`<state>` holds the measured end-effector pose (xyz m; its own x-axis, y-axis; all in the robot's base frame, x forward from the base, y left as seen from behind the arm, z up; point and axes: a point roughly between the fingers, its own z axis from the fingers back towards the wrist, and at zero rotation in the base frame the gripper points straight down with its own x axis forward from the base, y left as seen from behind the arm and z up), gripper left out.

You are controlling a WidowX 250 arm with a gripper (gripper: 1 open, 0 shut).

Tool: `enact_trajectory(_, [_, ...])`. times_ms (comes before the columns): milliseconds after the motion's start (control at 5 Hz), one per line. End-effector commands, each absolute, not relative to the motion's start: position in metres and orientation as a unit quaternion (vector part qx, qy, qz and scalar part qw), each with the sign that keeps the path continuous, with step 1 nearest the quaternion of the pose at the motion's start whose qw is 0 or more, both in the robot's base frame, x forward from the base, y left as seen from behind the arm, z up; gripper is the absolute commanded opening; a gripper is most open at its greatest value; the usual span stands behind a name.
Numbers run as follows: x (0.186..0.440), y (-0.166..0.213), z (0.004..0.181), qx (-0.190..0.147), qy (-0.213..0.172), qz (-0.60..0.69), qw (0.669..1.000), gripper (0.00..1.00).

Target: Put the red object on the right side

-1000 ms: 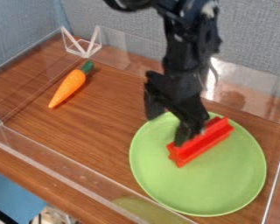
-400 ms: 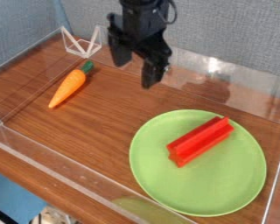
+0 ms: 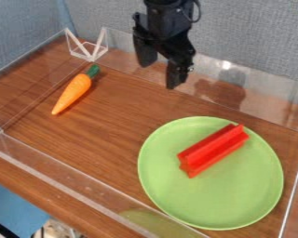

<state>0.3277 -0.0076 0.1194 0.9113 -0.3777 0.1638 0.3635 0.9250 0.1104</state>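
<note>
The red object (image 3: 214,150), a bright red bar, lies at a slant on the green plate (image 3: 177,191) at the right of the wooden table. Nothing touches it. My gripper (image 3: 160,58) hangs in the air near the back of the table, well up and to the left of the plate. Its two black fingers stand open with nothing between them.
An orange toy carrot (image 3: 72,92) with a green top lies at the left. A clear plastic brace (image 3: 85,43) sits in the back left corner. Clear plastic walls (image 3: 257,84) run around the table's edges.
My gripper has let go of the red bar on the plate, risen and swung back to the left. The bar stays on the plate.
</note>
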Motion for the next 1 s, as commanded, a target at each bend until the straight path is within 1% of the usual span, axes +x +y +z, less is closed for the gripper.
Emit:
enact_trajectory(0, [0.339,-0.021,0.138,0.037,-0.119,-0.182,0.975,1.00])
enact_trajectory(200, [0.346,-0.033,0.136,0.035,-0.121,-0.174,0.977,1.00])
enact_trajectory(400, [0.346,-0.042,0.134,0.023,-0.124,-0.246,0.961,1.00])
enact_trajectory(600, [0.342,-0.043,0.132,0.017,-0.123,-0.298,0.947,1.00])
enact_trajectory(800, [0.343,-0.043,0.134,0.016,-0.124,-0.302,0.945,1.00])
